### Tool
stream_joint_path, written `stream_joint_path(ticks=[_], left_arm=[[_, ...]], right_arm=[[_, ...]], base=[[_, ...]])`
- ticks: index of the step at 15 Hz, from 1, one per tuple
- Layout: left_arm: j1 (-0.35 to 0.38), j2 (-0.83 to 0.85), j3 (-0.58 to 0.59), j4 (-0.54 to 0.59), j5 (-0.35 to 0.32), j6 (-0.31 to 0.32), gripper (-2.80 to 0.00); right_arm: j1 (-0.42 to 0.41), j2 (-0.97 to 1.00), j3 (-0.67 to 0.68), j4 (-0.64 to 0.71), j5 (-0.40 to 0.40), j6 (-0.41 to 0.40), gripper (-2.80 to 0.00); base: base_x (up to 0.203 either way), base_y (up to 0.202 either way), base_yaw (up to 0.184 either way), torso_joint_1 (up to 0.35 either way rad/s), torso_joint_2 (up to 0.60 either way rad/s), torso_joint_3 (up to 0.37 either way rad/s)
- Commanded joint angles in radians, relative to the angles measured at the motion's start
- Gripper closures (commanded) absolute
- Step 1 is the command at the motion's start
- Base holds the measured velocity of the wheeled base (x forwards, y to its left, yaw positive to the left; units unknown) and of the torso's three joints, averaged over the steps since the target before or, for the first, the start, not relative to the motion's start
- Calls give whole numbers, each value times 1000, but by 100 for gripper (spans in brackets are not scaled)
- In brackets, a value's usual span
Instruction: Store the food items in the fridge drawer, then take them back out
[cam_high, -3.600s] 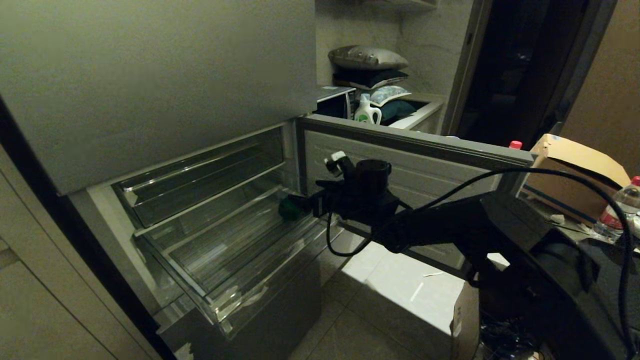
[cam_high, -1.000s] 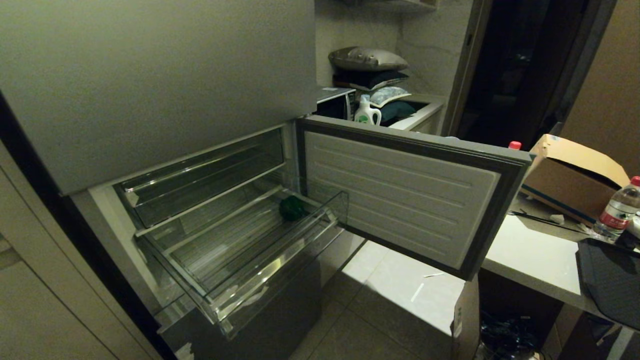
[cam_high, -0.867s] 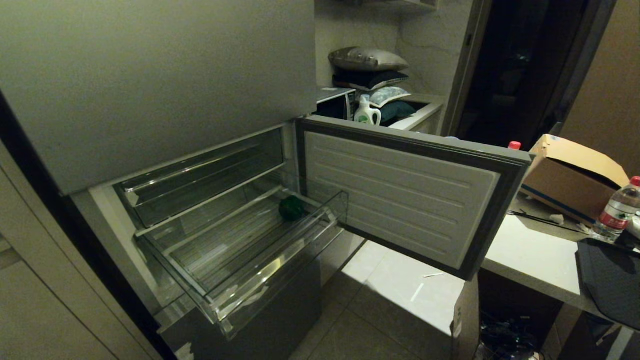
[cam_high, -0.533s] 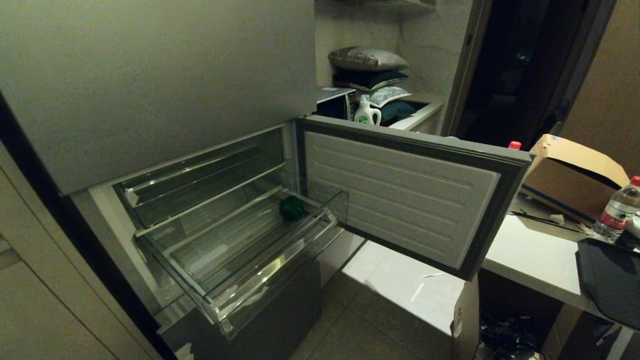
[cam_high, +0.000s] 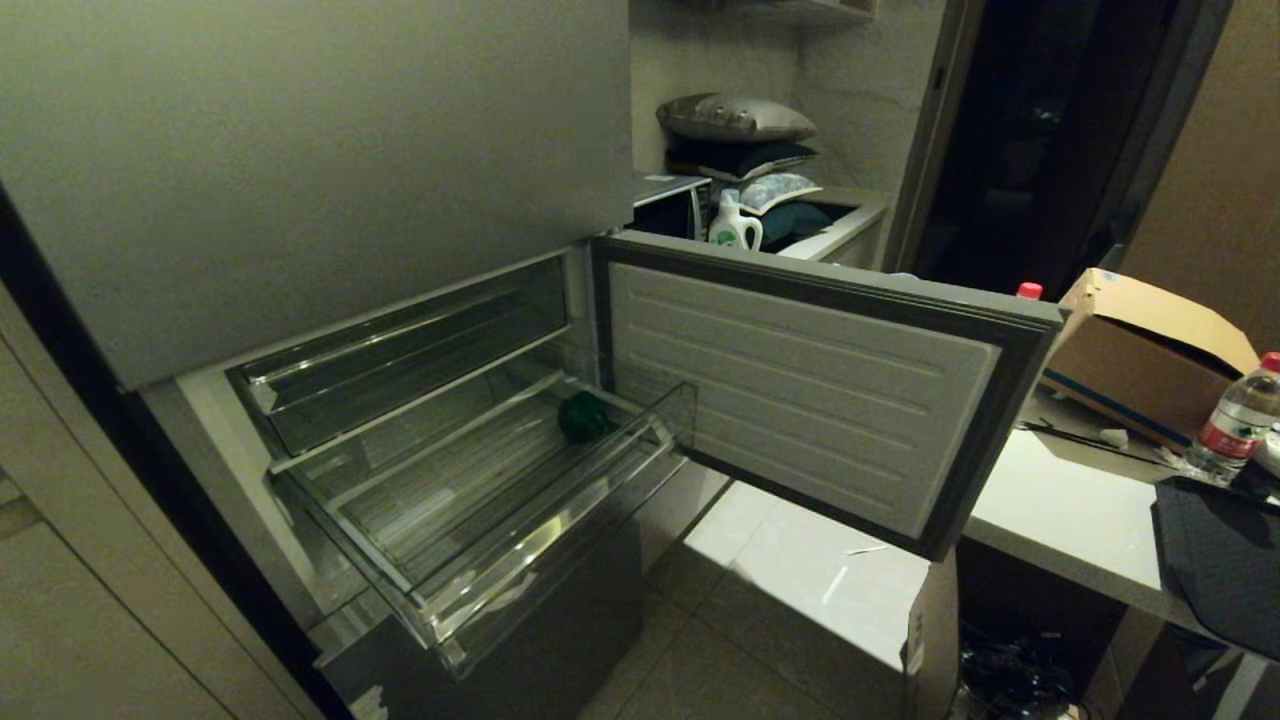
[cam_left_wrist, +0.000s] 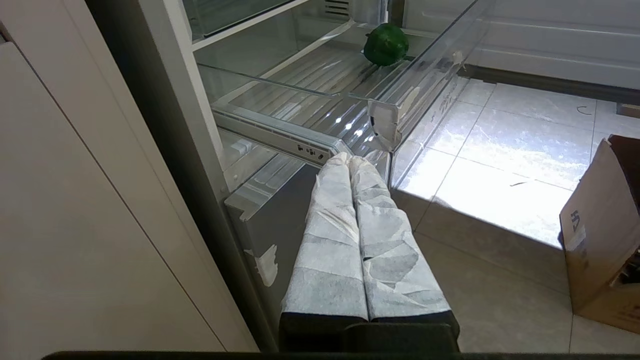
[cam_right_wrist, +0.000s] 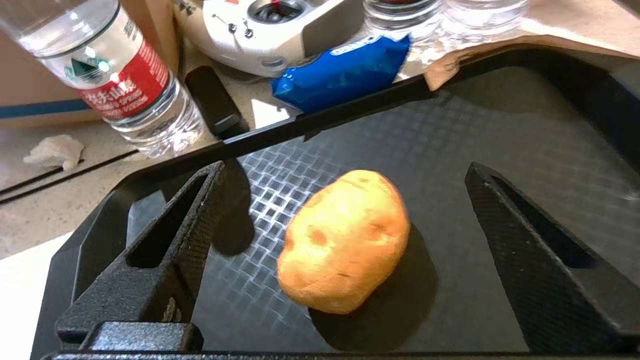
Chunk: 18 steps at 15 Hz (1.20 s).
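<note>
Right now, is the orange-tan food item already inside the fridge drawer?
No, the orange-tan food item lies on the black tray, between the open right end effector's fingers.

The floor (cam_high: 790, 590) has big pale tiles with a bright patch of light. Pillows (cam_high: 736, 118) are piled in the far corner. A dark doorway (cam_high: 1040, 130) is beside them.

The pepper (cam_left_wrist: 385, 44) is glossy dark green in the clear drawer (cam_left_wrist: 310, 85) with its ribbed floor. The potato (cam_right_wrist: 344, 240) is orange-tan with brown spots, on a black tray (cam_right_wrist: 450, 135) embossed in a diamond grid. The bottle (cam_right_wrist: 115, 75) label is red; the wrapper (cam_right_wrist: 340, 72) is blue.
</note>
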<state>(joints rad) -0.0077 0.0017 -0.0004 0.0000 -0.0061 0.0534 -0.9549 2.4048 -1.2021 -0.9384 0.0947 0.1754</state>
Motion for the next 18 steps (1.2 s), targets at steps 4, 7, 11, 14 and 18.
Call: stream_joint_path(ticks=[4,7,11,14,18], left_arm=[[0,1,0,0,0,0,0],[0,1,-1,0,0,0,0],[0,1,0,0,0,0,0],[0,1,0,0,0,0,0],[0,1,0,0,0,0,0]], right_arm=[[11,69,-51,13,0,-1,-280],[20,94,-68,24,-1,-1,-280],[28,116,-71,36,-3,-1,-280],[34,144,-93,35,-43,-2,-280],[33,163,-108,35,-44,-2,-280]], base=[[0,0,0,0,0,0],[0,0,0,0,0,0],[0,0,0,0,0,0],[0,0,0,0,0,0],[0,0,0,0,0,0]])
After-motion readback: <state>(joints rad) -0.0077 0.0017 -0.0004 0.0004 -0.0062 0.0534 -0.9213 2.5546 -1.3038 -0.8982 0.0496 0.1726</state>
